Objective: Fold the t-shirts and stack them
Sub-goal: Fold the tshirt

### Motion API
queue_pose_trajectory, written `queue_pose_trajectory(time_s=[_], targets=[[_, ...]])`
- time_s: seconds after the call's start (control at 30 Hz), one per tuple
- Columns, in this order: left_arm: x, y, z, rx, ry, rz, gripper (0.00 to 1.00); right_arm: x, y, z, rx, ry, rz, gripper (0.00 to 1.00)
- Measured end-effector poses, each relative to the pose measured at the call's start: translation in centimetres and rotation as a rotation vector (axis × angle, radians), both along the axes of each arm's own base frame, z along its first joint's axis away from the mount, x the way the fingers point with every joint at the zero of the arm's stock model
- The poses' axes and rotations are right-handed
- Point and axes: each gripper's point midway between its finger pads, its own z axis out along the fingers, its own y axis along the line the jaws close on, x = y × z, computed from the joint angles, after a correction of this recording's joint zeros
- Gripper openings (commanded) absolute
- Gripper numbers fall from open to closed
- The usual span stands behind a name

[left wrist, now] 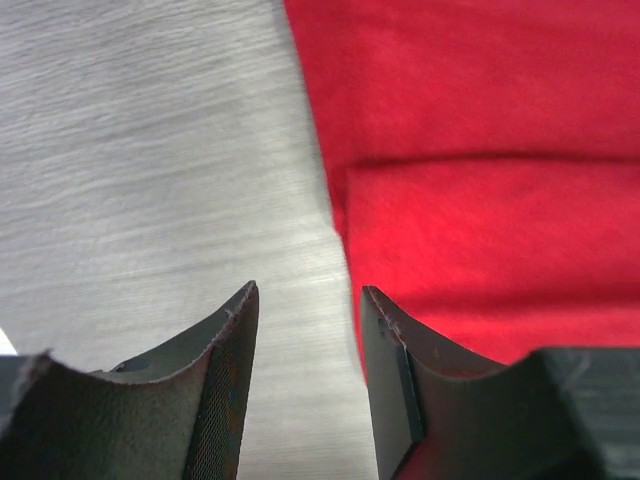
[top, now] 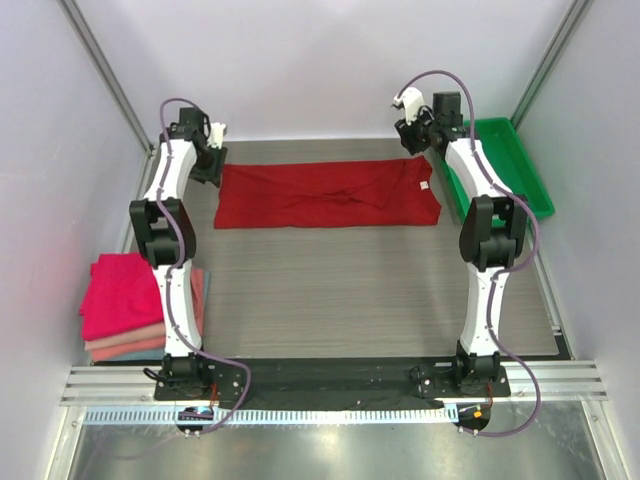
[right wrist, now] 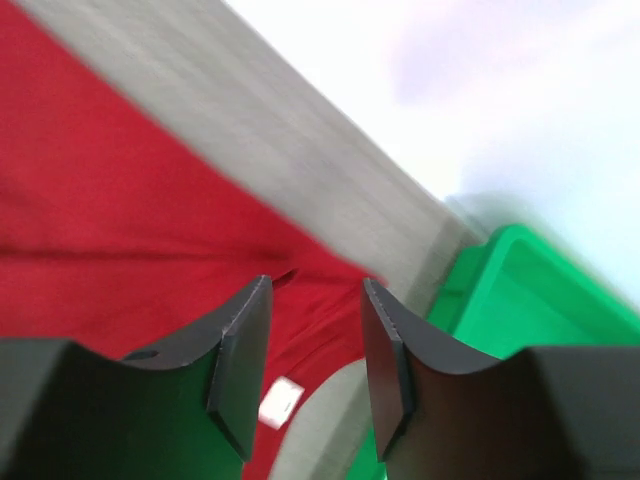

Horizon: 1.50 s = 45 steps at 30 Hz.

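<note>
Left claw [top: 211, 163] hangs over the left end of the dark red t-shirt [top: 325, 195], jaws partly spread and gripping nothing. In its wrist view the gap sits right above the shirt's edge and the bare table [top: 350, 290]. Right claw [top: 413, 133] is over the shirt's right end, near the green tray [top: 512, 165], also parted and empty. The shirt lies flat as a long band across the far side. The stack of folded t-shirts [top: 125, 300], magenta on top, sits at the table's left edge.
</note>
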Motion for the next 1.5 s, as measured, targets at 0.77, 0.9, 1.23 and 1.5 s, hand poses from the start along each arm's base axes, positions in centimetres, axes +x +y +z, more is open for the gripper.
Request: queue_pose_trajectory(time_s=[0.77, 0.9, 1.23, 1.5], targets=[[-4.5, -6.0, -6.2, -0.067, 0.212, -0.153, 0.34, -11.1, 6.1, -9.7, 0.221, 0.547, 0.166, 0.49], [-4.5, -5.9, -6.2, -0.061, 0.212, -0.151, 0.34, -12.0, 7.0, -10.2, 0.197, 0.571, 0.202, 0.5], [-4.5, -6.0, -6.2, -0.057, 0.212, -0.152, 0.34, -12.8, 7.1, -11.9, 0.148, 0.608, 0.22, 0.51], [-4.5, -6.1, -6.2, -0.041, 0.212, -0.153, 0.34, -12.8, 6.6, -13.1, 0.111, 0.621, 0.207, 0.45]])
